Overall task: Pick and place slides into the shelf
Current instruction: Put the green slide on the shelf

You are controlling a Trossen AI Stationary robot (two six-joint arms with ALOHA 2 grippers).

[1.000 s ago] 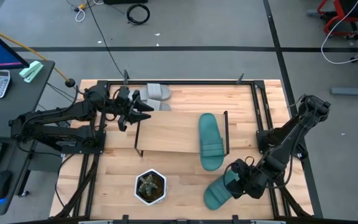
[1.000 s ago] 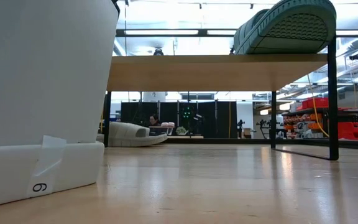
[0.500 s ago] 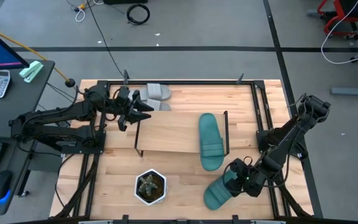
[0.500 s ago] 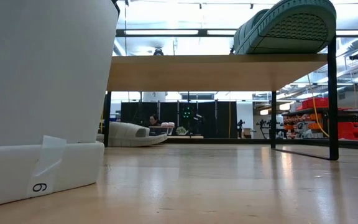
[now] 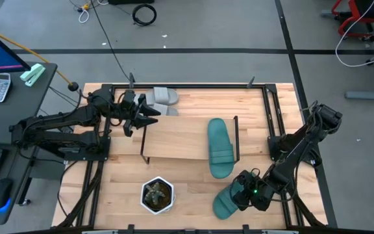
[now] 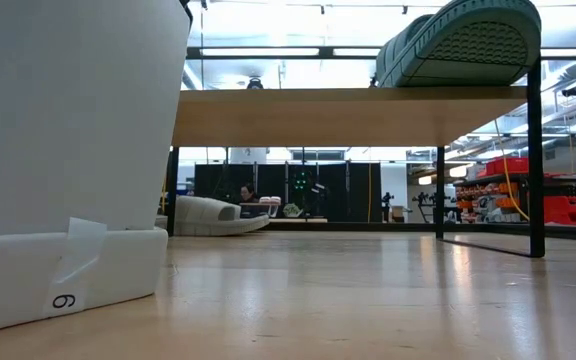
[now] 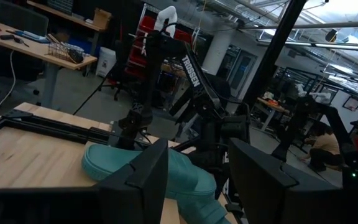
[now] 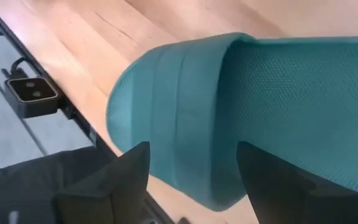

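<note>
One teal slide (image 5: 219,148) lies along the shelf (image 5: 177,140) at its right end, its sole showing in the low view (image 6: 458,40). The second teal slide (image 5: 223,203) lies on the table near the near-right corner. My right gripper (image 5: 244,192) is low over its far-right end, open, with the two fingers above the slide. Two light grey slides (image 5: 163,99) rest on the table behind the shelf's left end. My left gripper (image 5: 147,114) hovers open just left of them and touches nothing. My right gripper stands open above the teal slide, its fingers spread along the slide's length, coming down at a slant from the table's right. Whether the fingers touch the slide I cannot tell. The slide lies flat on the table.
A white hexagonal planter (image 5: 156,195) with a small plant stands near the near edge, left of the teal slide, and fills the low view's left (image 6: 68,150). The shelf's board is bare left of its teal slide. A black frame (image 5: 265,88) rims the table.
My right gripper has moved a little toward the table's near edge and left, closer over the teal slide on the table. The slides and the left arm have kept still.
</note>
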